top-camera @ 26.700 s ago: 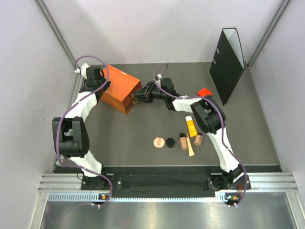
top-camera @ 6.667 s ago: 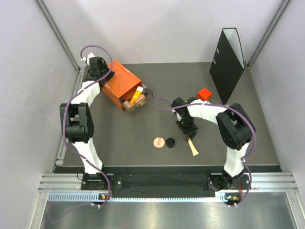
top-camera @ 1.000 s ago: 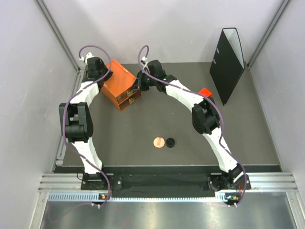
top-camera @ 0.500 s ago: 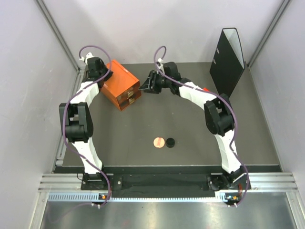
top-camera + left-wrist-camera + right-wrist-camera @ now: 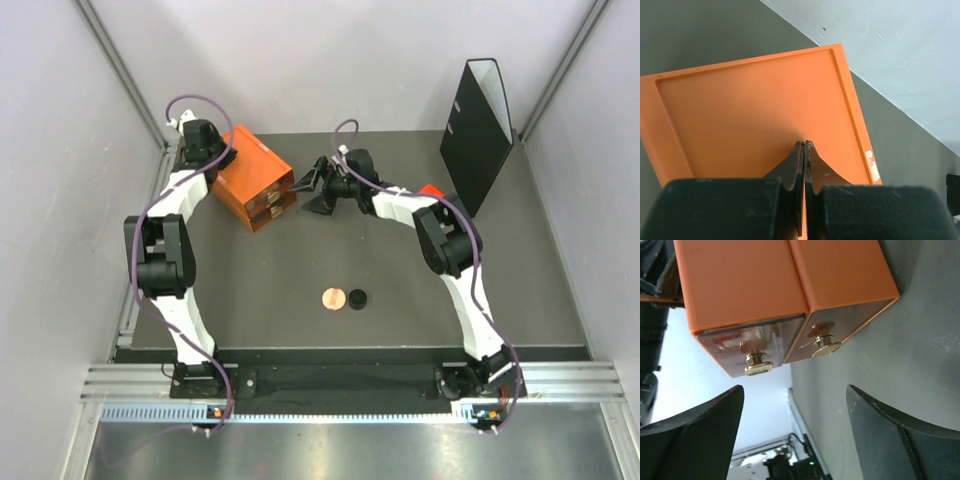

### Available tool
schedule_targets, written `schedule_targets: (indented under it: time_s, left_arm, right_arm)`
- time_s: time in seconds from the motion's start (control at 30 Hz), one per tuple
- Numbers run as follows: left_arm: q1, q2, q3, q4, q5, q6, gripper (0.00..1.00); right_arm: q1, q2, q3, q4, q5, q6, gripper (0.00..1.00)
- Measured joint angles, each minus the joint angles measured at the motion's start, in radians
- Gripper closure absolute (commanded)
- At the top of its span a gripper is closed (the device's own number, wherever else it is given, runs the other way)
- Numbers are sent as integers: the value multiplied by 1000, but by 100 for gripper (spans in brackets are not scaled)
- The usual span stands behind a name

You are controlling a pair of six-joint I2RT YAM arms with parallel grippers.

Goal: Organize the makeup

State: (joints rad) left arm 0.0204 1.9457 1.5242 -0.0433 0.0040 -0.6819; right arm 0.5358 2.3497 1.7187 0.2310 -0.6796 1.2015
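While the dark grey counter (image 5: 300, 260) fills most of the overhead view, the tallest thing on it is a black file holder (image 5: 478, 120) that stands upright at the far right corner.

Next in size is the orange drawer box (image 5: 252, 178), which sits at the far left and is turned at an angle to the counter's edges. In the right wrist view, both of its drawers (image 5: 790, 340) are pushed in flush, side by side, with glossy brownish fronts.

The left hand (image 5: 220, 158) reaches over the back of the box. The left wrist view shows this hand (image 5: 804, 145) closed, its two fingers pressed flat together with nothing between them. The tips are at the box's flat orange top (image 5: 755, 115), but whether they bear on it cannot be told.

The right hand (image 5: 312, 190) is just beside the drawer fronts and points at them. Its jaws are spread wide and empty, and they stand apart from the box. In its own camera, the right hand (image 5: 794, 390) frames the two drawers between its dark fingers (image 5: 690, 440).

A small red cube (image 5: 430, 190) lies near the foot of the file holder, partly hidden by the right arm.

Of the makeup, a round pink disc (image 5: 333, 297) and a smaller black disc (image 5: 357, 297) lie just beside each other near the middle of the counter's front edge, the pink one to the left. Both are well apart from the box.

Smallest are the two brass knobs (image 5: 758, 365), one on each drawer front.
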Motion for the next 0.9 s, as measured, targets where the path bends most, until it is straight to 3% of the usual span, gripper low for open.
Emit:
schedule_targets:
  time_s: [0.37, 0.5, 0.67, 0.9]
  left_arm:
    - [1, 1, 4, -5, 3, 0, 100]
    - [1, 1, 4, -5, 3, 0, 100]
    - [1, 2, 5, -6, 3, -1, 100]
    - [2, 3, 6, -7, 6, -1, 100]
  right_arm:
    - [7, 89, -50, 191, -29, 235, 21]
    - [16, 116, -62, 234, -33, 286, 30]
    - [30, 153, -32, 258, -40, 323, 47]
    - [48, 201, 14, 304, -40, 375, 46]
